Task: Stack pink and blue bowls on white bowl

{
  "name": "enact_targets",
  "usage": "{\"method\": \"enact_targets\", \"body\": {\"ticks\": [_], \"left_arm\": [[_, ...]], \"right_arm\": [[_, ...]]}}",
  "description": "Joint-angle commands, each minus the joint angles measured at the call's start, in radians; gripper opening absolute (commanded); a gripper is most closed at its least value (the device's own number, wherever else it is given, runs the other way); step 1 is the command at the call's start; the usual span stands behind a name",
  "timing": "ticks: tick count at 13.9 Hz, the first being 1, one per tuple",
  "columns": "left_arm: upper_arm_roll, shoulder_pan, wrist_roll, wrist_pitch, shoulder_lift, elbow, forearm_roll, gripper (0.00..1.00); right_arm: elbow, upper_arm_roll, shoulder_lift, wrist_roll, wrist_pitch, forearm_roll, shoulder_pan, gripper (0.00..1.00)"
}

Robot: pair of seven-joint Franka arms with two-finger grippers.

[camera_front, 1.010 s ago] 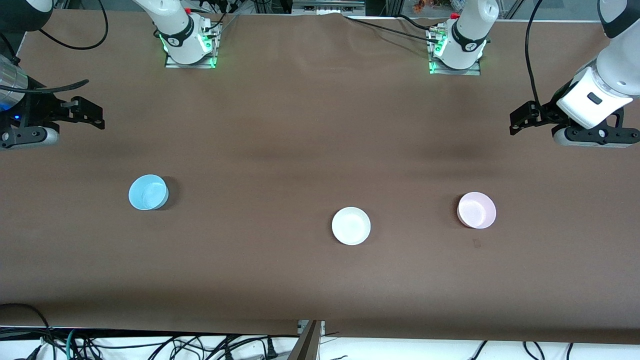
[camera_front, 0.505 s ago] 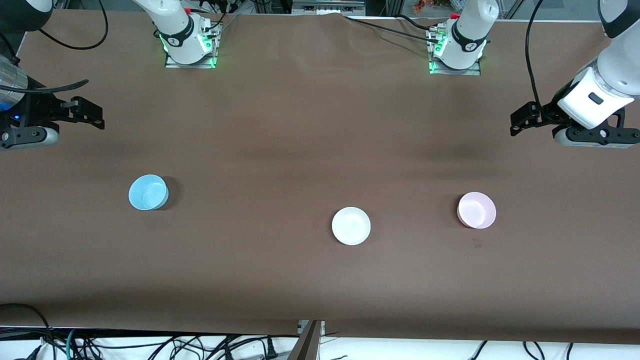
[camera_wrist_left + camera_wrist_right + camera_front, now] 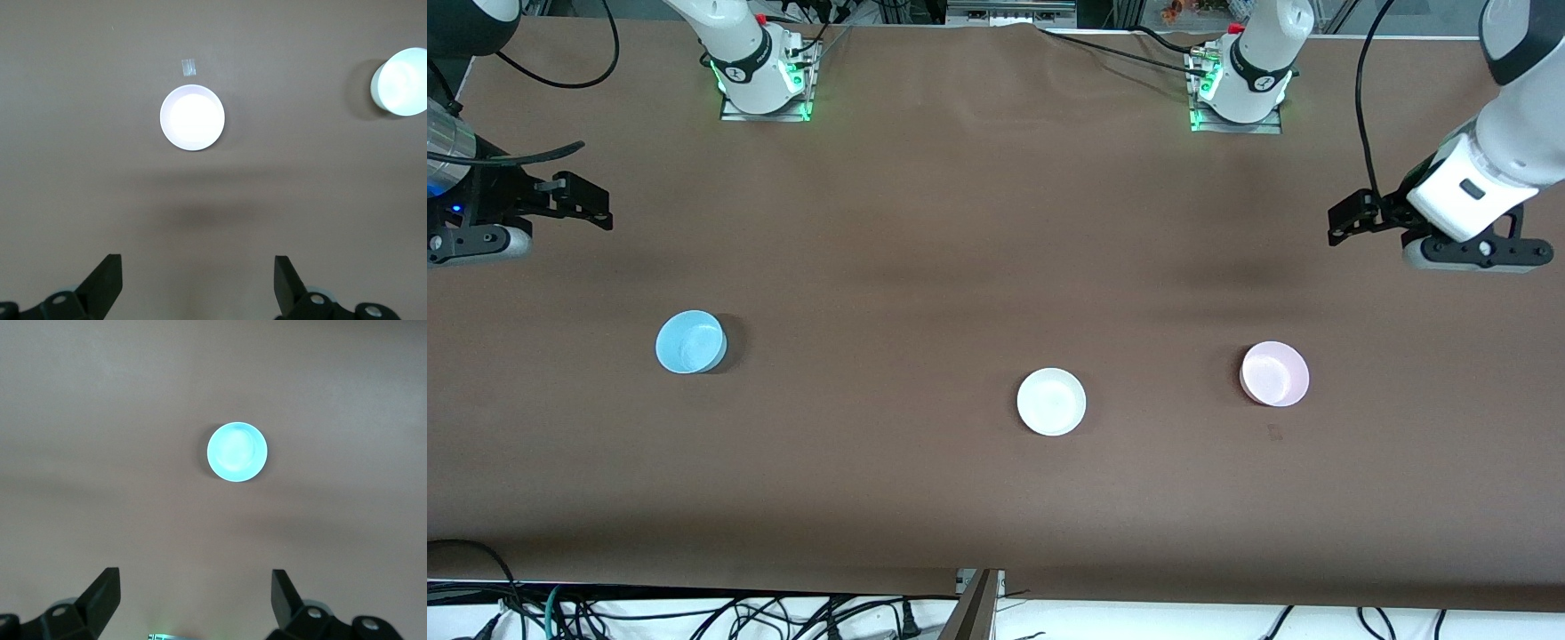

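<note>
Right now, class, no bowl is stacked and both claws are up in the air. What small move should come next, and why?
Probably bring the left claw down over the pink bowl. That bowl sits alone toward the left arm's end, apart from the white bowl. The claw is open and empty. The right claw, also open, waits; the blue bowl lies at its end.

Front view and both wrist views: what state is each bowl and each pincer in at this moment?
pink bowl: upright, empty, alone on the table toward the left arm's end.
white bowl: upright, empty, nothing stacked on it.
blue bowl: upright, empty, alone toward the right arm's end.
left pincer: open, empty, in the air above the table near the pink bowl.
right pincer: open, empty, in the air above the table near the blue bowl.
</note>
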Motion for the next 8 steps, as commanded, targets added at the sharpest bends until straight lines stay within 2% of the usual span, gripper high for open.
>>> {"method": "enact_targets", "body": {"ticks": [1,4,8], "left_arm": [[0.005,0.016,-0.002,0.015,0.088,-0.001,0.0,1.0],[0.016,0.018,0.004,0.09,0.216,-0.001,0.045,1.0],[0.039,0.039,0.022,0.219,0.326,-0.001,0.028,1.0]], "right_arm": [[0.005,0.002,-0.002,-0.003,0.002,-0.012,-0.003,0.99],[0.005,0.002,0.0,-0.006,0.001,-0.012,-0.006,0.99],[0.005,0.003,0.0,-0.006,0.002,-0.023,0.003,1.0]]}}
